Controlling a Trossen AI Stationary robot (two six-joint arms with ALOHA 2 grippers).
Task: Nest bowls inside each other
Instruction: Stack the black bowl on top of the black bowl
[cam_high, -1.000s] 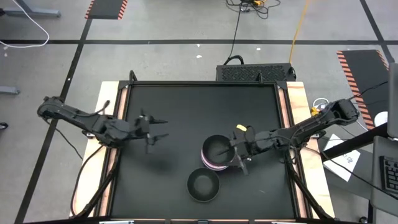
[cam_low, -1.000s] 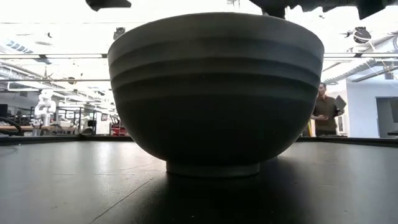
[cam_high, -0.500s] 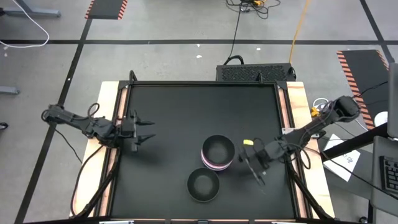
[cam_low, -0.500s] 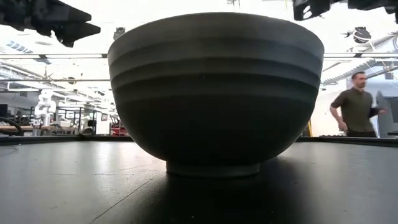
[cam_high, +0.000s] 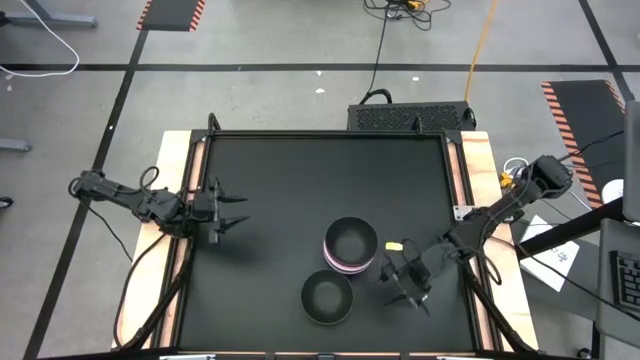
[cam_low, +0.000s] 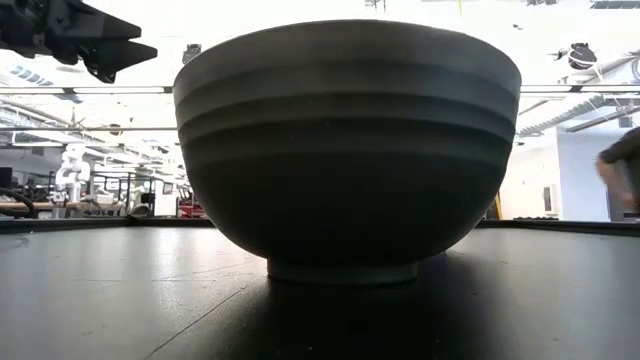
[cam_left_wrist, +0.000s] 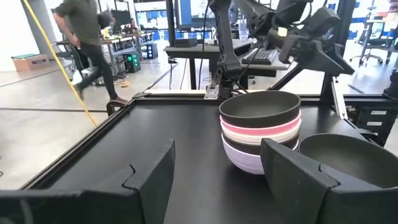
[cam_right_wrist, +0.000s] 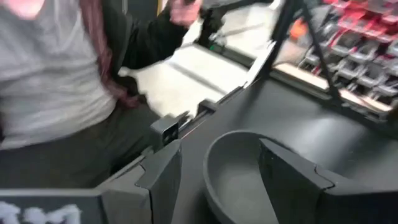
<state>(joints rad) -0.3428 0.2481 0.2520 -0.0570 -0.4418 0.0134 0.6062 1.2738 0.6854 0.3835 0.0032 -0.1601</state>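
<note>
A stack of nested bowls (cam_high: 350, 245) stands right of the table's middle, with a black bowl on top and pink and lavender rims below it (cam_left_wrist: 260, 132). A single black bowl (cam_high: 327, 298) rests on its foot near the near edge and fills the low view (cam_low: 345, 150). My right gripper (cam_high: 398, 288) hangs open just right of this single bowl. In the right wrist view the bowl (cam_right_wrist: 239, 180) lies ahead of the open gripper (cam_right_wrist: 217, 149). My left gripper (cam_high: 243, 211) waits open by the table's left edge, also seen high up in the low view (cam_low: 95, 40).
The black table (cam_high: 300, 170) has raised edges all round. A person (cam_right_wrist: 56, 81) stands close beyond the table's near edge. Another person (cam_left_wrist: 87, 43) walks in the room behind. The table's far half and left half hold no objects.
My right gripper has drawn away from the stack's right rim toward the near edge, and now stands beside the single black bowl. My left gripper has pulled back toward the left edge and then held still. Neither the stack nor the single bowl has moved.
</note>
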